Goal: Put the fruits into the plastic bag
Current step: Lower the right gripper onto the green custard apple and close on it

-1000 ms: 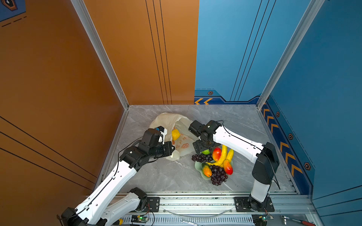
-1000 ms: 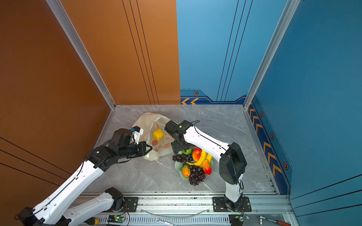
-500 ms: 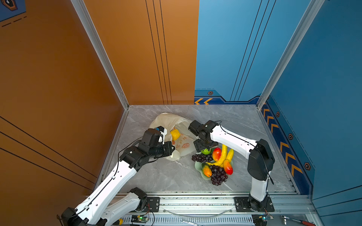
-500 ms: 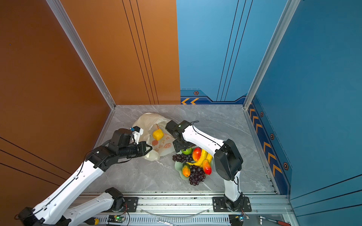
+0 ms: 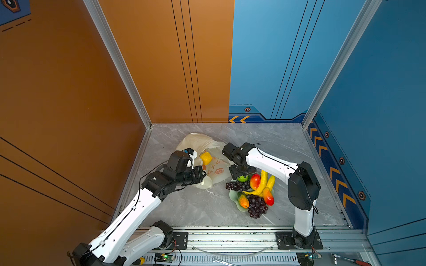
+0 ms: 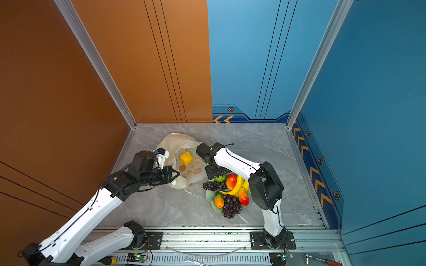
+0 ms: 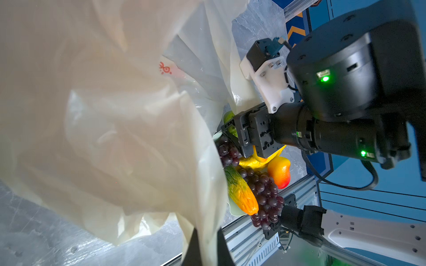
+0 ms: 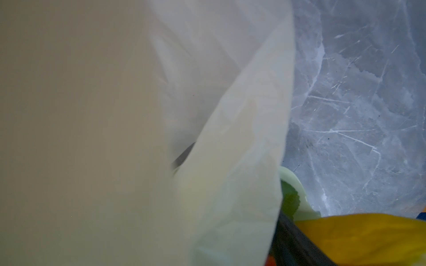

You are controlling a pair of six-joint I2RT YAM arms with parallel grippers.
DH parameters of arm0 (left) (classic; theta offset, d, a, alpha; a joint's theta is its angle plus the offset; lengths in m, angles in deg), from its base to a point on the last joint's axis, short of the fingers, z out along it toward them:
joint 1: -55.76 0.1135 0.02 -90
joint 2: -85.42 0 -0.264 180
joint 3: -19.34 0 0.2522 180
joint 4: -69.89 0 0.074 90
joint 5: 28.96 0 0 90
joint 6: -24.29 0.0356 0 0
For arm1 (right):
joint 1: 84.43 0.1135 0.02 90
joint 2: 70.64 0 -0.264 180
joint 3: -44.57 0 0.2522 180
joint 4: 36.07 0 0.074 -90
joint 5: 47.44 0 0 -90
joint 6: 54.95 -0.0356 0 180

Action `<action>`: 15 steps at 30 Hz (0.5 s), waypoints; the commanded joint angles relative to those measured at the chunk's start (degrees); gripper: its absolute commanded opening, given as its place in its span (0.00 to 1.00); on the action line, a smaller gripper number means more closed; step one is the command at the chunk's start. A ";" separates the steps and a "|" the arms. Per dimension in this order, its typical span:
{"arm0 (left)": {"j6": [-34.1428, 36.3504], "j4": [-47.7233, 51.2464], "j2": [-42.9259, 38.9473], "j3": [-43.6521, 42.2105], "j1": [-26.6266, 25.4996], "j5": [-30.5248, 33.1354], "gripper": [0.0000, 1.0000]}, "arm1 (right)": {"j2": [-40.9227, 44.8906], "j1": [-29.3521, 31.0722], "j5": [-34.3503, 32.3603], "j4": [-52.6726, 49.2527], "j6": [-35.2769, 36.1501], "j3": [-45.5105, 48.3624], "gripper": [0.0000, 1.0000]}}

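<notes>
- Left gripper (image 5: 201, 175): comes in from the near left. Jaws are closed flat on a fold of the plastic bag (image 5: 198, 141). In the left wrist view the film rises from between the dark fingers (image 7: 192, 251).
- Plastic bag: slumped on the grey marbled desk (image 5: 184, 207), left of centre. Long axis runs from the far wall toward the near edge. The orange print (image 5: 217, 171) sits on the panel turned up and to the right.
- Yellow lemon-like ball (image 5: 205, 158): at the bag's middle. Cannot tell whether it shows through the mouth or through the film.
- Right gripper (image 5: 242, 173): points down, just right of the bag, over the far-left rim of the pale green dish (image 5: 233, 199). Jaws stand parted on either side of the bumpy green fruit (image 6: 219, 178). Contact with it cannot be made out.
- Grape bunches: one (image 5: 237, 185) lies across the dish's left rim, long axis left to right. The other (image 5: 257, 206) spills over the near rim, tip toward the near edge.
- Small orange-green fruit (image 5: 243, 200): long axis far to near, orange end nearer.
- Bananas (image 5: 262, 182): long axis from the dish centre out to the far right, tips toward the far wall.
- Mangoes: one (image 5: 254, 181) between the green fruit and the bananas, one (image 5: 268, 197) at the dish's right.
</notes>
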 commanded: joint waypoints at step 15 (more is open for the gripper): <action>-0.95 0.02 0.56 2.04 -1.16 1.93 0.00 | 2.70 -0.37 -0.71 0.47 0.00 -0.46 0.63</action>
